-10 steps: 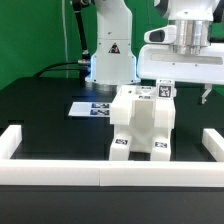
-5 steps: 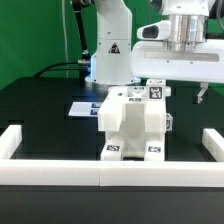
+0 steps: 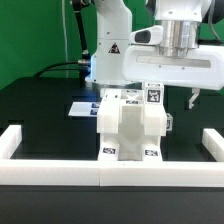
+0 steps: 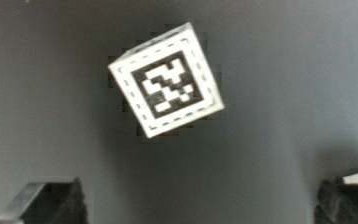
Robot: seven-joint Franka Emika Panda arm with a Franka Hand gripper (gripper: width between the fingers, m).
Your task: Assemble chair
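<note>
Tool hangs wide, empty, beside the chair by the surface's front edge rail; descending off-centre, I'd guess, a finger could clip and shove it.

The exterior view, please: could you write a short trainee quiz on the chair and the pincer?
1. True or false: the pincer is shut on the chair.
2. What lies on the table behind the chair, toward the exterior view's left? A) marker board B) screwdriver C) cup
3. Fill in: the chair stands just behind the white ____ along the table's near edge.

Key: 1 false, it is open with nothing between its fingers; 2 A; 3 rail.
</note>
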